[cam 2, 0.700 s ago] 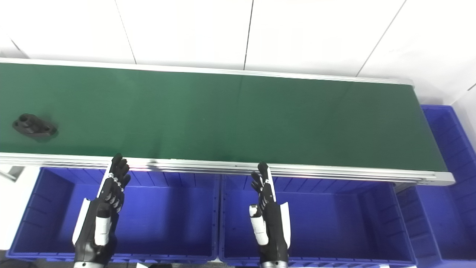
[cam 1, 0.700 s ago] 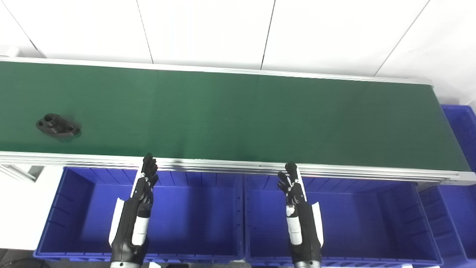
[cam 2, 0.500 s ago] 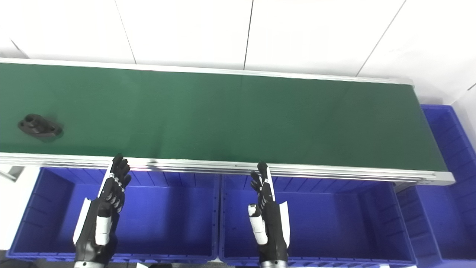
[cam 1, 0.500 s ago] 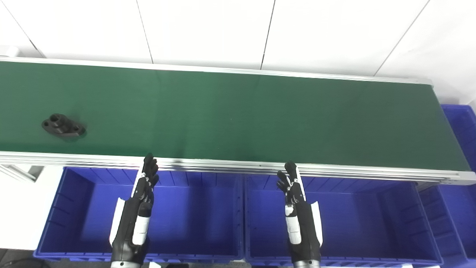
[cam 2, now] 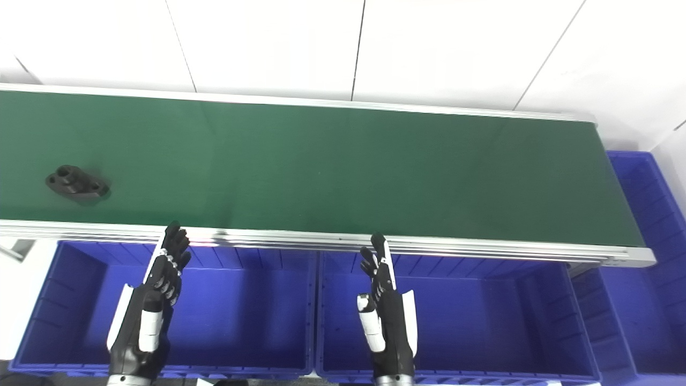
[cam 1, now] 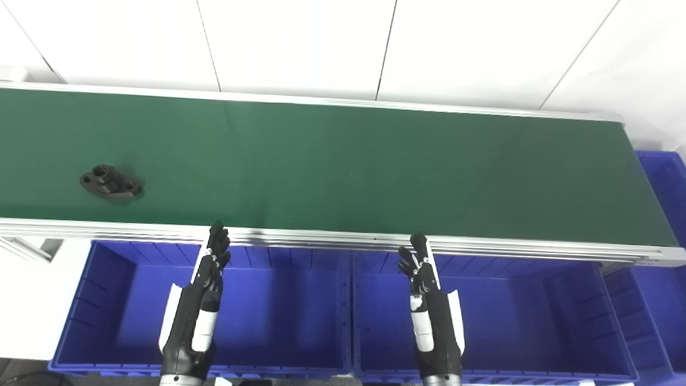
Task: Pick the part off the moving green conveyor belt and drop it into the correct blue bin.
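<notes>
A black flanged part [cam 1: 111, 182] with holes lies on the green conveyor belt [cam 1: 343, 166] at the far left, near the belt's front edge. It also shows in the right eye view [cam 2: 77, 184]. My left hand [cam 1: 206, 281] is open and empty, fingers stretched up, over the left blue bin [cam 1: 107, 300], right of the part and below the belt's rail. My right hand [cam 1: 423, 281] is open and empty over the middle blue bin [cam 1: 536, 305].
The belt's aluminium front rail [cam 1: 343, 238] runs just beyond my fingertips. A third blue bin [cam 1: 662, 289] stands at the right end of the belt. A white wall [cam 1: 343, 43] lies behind the belt.
The black part has travelled to the right along the belt. Both hands have stayed almost still over the bins.
</notes>
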